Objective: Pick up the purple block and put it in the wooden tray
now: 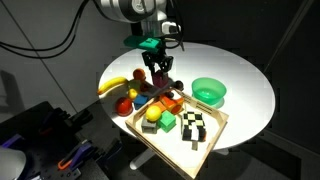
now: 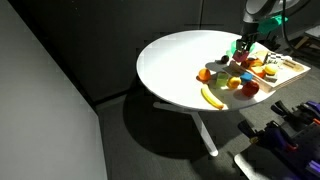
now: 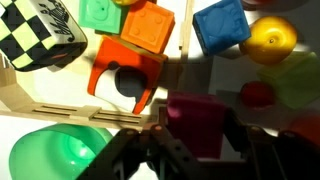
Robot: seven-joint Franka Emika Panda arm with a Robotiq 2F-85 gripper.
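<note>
The purple block (image 3: 195,115) is a magenta cube held between my gripper's (image 3: 198,135) two fingers, so the gripper is shut on it. In an exterior view the gripper (image 1: 160,72) hangs over the cluster of toys just beside the far corner of the wooden tray (image 1: 216,128). In the wrist view the tray's rim (image 3: 184,40) lies just left of the block. The tray holds a checkered block (image 3: 40,35), a green cube (image 3: 100,12), an orange cube (image 3: 150,28) and an orange arch (image 3: 120,70). The tray also shows in an exterior view (image 2: 292,70).
A green bowl (image 1: 209,91) stands beside the tray on the round white table (image 1: 240,70). A banana (image 1: 114,86), a blue block (image 3: 220,25), a yellow ball (image 3: 270,38) and a red ball (image 3: 258,93) lie outside the tray near the gripper.
</note>
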